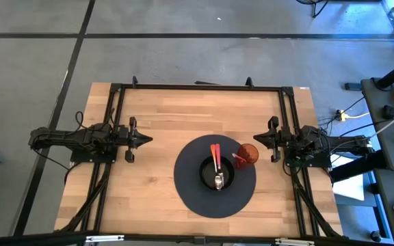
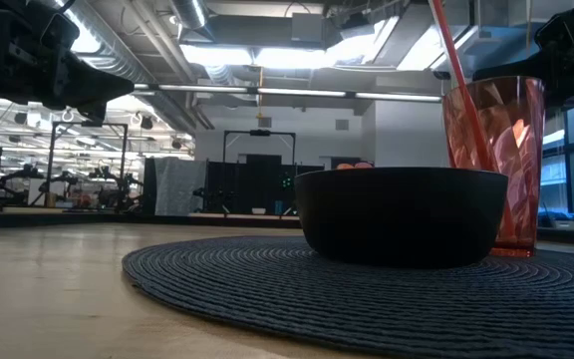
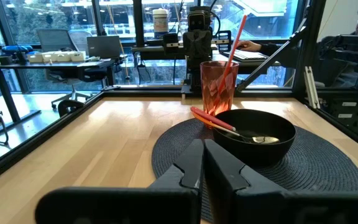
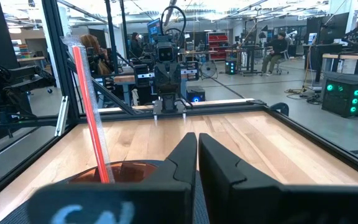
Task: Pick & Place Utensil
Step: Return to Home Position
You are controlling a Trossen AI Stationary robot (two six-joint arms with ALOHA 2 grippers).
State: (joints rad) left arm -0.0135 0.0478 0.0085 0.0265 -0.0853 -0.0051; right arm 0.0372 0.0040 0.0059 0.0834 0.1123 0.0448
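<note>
The utensil (image 1: pixel 216 164) has an orange-red handle and a shiny silver head. It lies in the black bowl (image 1: pixel 217 173), head down inside and handle resting over the far rim; the left wrist view shows the utensil (image 3: pixel 229 126) the same way. The bowl stands on a round dark woven mat (image 1: pixel 215 175). My left gripper (image 1: pixel 149 140) is shut and waits at the table's left side, left of the mat. My right gripper (image 1: pixel 255 139) is shut at the right side, just beyond the red cup.
A translucent red cup (image 1: pixel 247 154) with a red straw (image 2: pixel 453 55) stands on the mat's right part, close to my right gripper. Black frame rails (image 1: pixel 197 87) border the table. Bare wood lies between my left gripper and the mat.
</note>
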